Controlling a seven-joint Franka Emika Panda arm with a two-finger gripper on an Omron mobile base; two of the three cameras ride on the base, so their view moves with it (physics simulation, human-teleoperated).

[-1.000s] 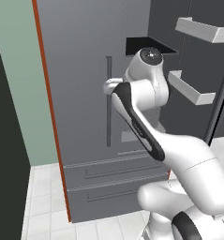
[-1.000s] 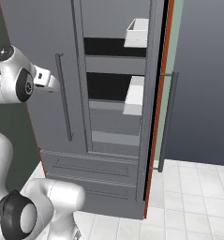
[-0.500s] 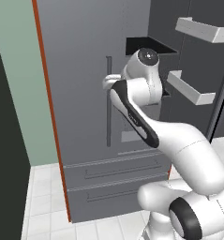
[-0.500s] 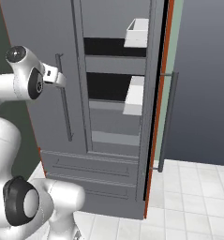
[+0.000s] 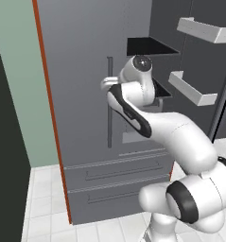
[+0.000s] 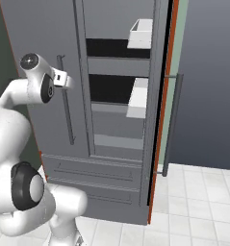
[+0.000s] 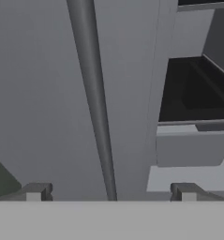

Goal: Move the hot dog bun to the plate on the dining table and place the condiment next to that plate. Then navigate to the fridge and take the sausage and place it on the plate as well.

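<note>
The fridge (image 6: 111, 96) stands right in front of the robot, its right-hand door swung open on black inner shelves (image 6: 117, 48) and light grey door shelves (image 5: 195, 90); the left door is shut, its long thin handle (image 7: 95, 103) running straight up between the gripper (image 7: 108, 191) tips; the sausage cannot be made out on any shelf from here. The gripper is spread as wide as it goes and holds nothing, hovering just beside the handle.

The likely risk is that the wide-open fingers catch the handle or scrape the shut door as the hand heads for the open compartment, since the handle sits squarely in its path; the bulky arm (image 5: 171, 132) also crowds the door front, so a careless swing could knock the door shelves.

The floor (image 6: 198, 202) is pale tile; a pale green wall (image 5: 20, 85) flanks the fridge, edged by a red-brown strip (image 5: 48, 108).
</note>
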